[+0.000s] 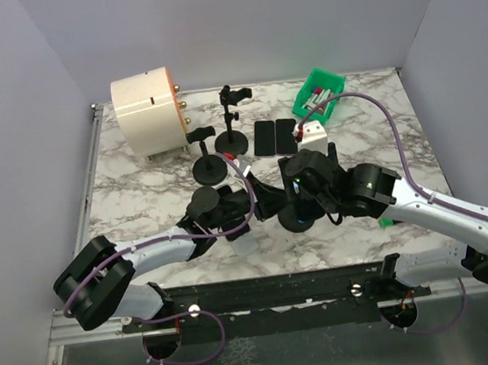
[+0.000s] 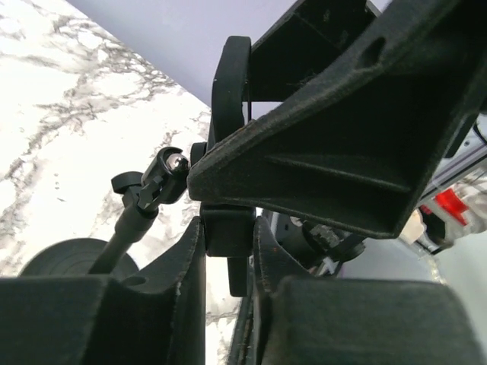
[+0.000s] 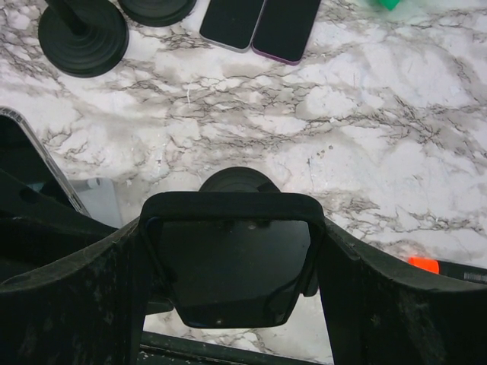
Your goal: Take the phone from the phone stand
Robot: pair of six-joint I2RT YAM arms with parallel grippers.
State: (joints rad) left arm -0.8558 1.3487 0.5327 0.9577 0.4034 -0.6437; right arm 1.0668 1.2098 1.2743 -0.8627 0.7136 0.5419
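The phone [image 3: 232, 262], in a black case, is seen end-on between my right gripper's [image 3: 233, 232] fingers, which press on both of its sides. Under it is the phone stand's round black base [image 3: 237, 179]. In the top view both grippers meet over this stand [image 1: 299, 218] at the table's middle, the right gripper [image 1: 302, 195] from the right and the left gripper [image 1: 268, 203] from the left. My left gripper [image 2: 228, 232] is shut on a black tab of the stand's clamp [image 2: 227, 228]. The stand's ball joint [image 2: 169, 176] and stem show to the left of that tab.
Two phones [image 1: 274, 137] lie flat behind the stand. Two more black stands [image 1: 210, 169] [image 1: 234, 131] rise at the back left, beside a cream cylinder [image 1: 150, 112]. A green bin [image 1: 320, 94] sits at the back right.
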